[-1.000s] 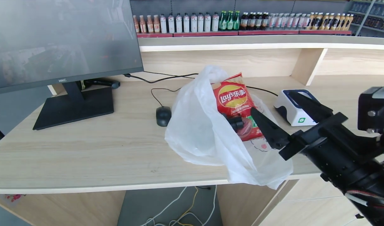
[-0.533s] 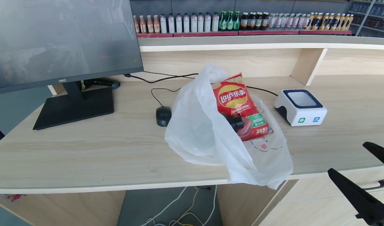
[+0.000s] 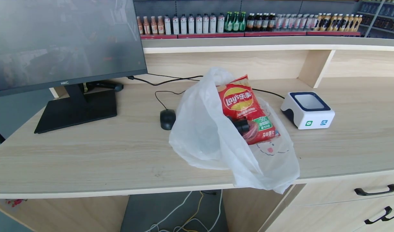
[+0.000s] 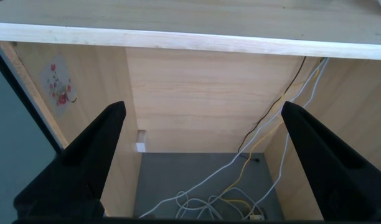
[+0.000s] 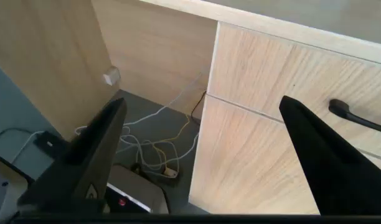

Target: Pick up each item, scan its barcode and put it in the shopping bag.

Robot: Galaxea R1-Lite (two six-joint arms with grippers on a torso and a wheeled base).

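Though translucent white, shopping bag [image 3: 203,135] holds red chip packet [image 3: 240,103].

**A:** What colour is the thin plastic shopping bag [image 3: 213,135]?

**B:** Translucent white, with a small line-drawn face printed on its near right side. The face has a red nose.

**A:** And the glossy crisp packet [image 3: 245,109] inside it?

**B:** Red, with a yellow roundel and a green patch lower down.

**A:** The box-shaped barcode scanner [image 3: 308,111] on the right?

**B:** White with a dark blue rim round its top window, and one green and one blue mark on its near face.

**A:** The rest?

**B:** A pale wood-grain counter [image 3: 87,151], a black computer mouse [image 3: 167,118], and a black-framed flat monitor [image 3: 61,42] at the far left.
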